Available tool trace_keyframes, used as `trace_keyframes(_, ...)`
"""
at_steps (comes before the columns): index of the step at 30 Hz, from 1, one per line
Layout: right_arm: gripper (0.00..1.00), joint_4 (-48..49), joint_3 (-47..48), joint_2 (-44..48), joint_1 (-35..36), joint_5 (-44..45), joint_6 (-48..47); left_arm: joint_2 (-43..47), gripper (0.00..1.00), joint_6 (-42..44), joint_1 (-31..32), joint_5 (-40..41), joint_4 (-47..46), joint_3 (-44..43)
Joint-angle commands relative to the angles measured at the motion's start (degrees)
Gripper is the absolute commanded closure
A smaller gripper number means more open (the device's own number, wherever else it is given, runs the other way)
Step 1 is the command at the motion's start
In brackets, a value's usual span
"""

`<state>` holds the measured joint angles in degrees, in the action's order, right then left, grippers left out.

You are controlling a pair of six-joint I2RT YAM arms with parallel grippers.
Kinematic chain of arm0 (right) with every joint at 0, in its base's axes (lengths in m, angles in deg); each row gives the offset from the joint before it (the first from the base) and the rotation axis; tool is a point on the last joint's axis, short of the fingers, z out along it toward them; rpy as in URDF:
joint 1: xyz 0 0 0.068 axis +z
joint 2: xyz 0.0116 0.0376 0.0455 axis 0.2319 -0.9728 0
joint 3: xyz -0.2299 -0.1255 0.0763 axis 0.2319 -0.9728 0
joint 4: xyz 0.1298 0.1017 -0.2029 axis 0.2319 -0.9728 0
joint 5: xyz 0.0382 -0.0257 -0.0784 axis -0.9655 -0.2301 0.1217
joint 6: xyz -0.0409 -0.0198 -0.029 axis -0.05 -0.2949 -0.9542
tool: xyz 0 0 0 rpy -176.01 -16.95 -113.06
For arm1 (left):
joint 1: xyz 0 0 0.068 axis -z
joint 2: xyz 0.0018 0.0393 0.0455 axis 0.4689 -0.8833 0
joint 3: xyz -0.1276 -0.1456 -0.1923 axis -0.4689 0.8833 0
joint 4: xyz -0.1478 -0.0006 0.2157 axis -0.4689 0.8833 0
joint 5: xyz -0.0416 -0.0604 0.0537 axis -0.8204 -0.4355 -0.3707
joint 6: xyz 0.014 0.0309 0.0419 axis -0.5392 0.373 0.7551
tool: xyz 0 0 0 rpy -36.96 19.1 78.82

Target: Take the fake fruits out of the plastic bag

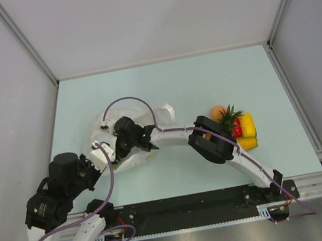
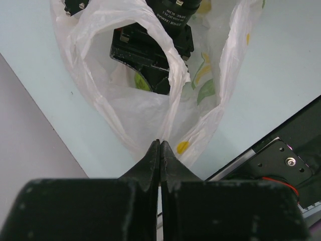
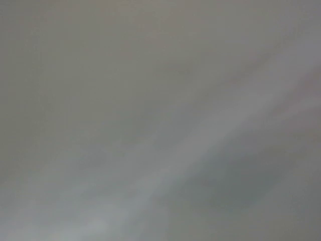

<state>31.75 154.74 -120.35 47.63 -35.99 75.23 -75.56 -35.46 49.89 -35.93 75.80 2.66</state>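
The plastic bag [image 1: 161, 115] lies crumpled at the left of the table. My left gripper [image 2: 160, 143] is shut on its near edge [image 2: 173, 120] and holds the mouth open. My right gripper [image 1: 119, 141] is down inside the bag; its black body [image 2: 150, 50] fills the opening, its fingers are hidden, and its wrist view is only grey blur. Something yellow-green [image 2: 142, 82] shows by it, perhaps the green fruit. On the table to the right lie the peach [image 1: 217, 112], pineapple crown [image 1: 230, 117], strawberry [image 1: 237, 130], lemon [image 1: 247, 124] and mango [image 1: 247, 142].
Yellow and green marks [image 2: 204, 91] show through the plastic. The right arm [image 1: 214, 139] spans the table between bag and fruit pile. The black base rail [image 1: 195, 209] runs along the near edge.
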Motion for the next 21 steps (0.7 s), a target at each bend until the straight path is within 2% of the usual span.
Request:
trace_keyframes(1, 0.53, 3.2, 1.4, 2.0, -1.1, -0.1, -2.3, 0.4, 1.00, -1.2, -1.1, -0.9, -0.8, -1.2)
trace_keyframes(4, 0.63, 2.3, -0.7, 6.2, -3.1, -2.7, -5.5, 0.9, 1.00, -1.3, -1.3, -0.4, -1.9, 0.3)
trace_keyframes(14, 0.66, -5.6, -15.5, 31.4, -10.6, -15.6, -18.5, -0.8, 1.00, 0.0, -1.3, -1.2, -11.0, 4.7)
trace_keyframes(17, 0.67, -8.7, -17.0, 37.8, -12.2, -19.4, -20.7, -3.6, 1.00, -1.2, -1.3, -2.1, -15.2, 4.6)
trace_keyframes(21, 0.67, -14.8, -19.5, 46.1, -15.5, -20.1, -24.7, -10.0, 1.00, -1.7, -1.3, -2.7, -18.4, 1.7)
